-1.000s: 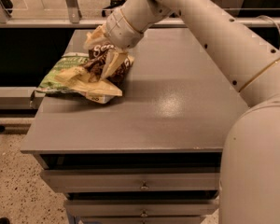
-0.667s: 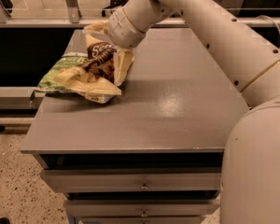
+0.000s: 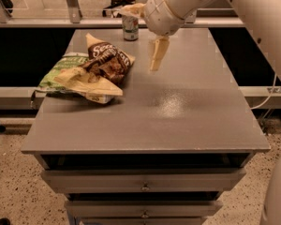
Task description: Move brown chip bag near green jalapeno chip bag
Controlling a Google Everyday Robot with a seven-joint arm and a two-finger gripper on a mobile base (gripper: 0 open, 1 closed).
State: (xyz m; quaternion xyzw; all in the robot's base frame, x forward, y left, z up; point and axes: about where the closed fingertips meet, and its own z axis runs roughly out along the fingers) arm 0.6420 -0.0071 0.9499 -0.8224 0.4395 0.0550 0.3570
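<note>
The brown chip bag (image 3: 106, 63) lies crumpled on the left part of the grey table (image 3: 178, 107), dark front with white script facing up, tan edges spread toward the front. It overlaps the right side of the green jalapeno chip bag (image 3: 60, 72), which lies flat beneath it at the table's left edge. My gripper (image 3: 140, 39) is raised above the table, just right of and behind the brown bag, clear of it. It is open and empty, one cream finger (image 3: 157, 53) hanging down and the other pointing left.
A drink can (image 3: 129, 27) stands at the table's far edge, right behind my gripper. The table has drawers (image 3: 143, 181) below its front edge. A rail and dark gap run behind the table. My white arm fills the upper right.
My gripper has let go of the brown chip bag, opened, and moved up and to the right away from it. The bag now rests on the table against the green bag.
</note>
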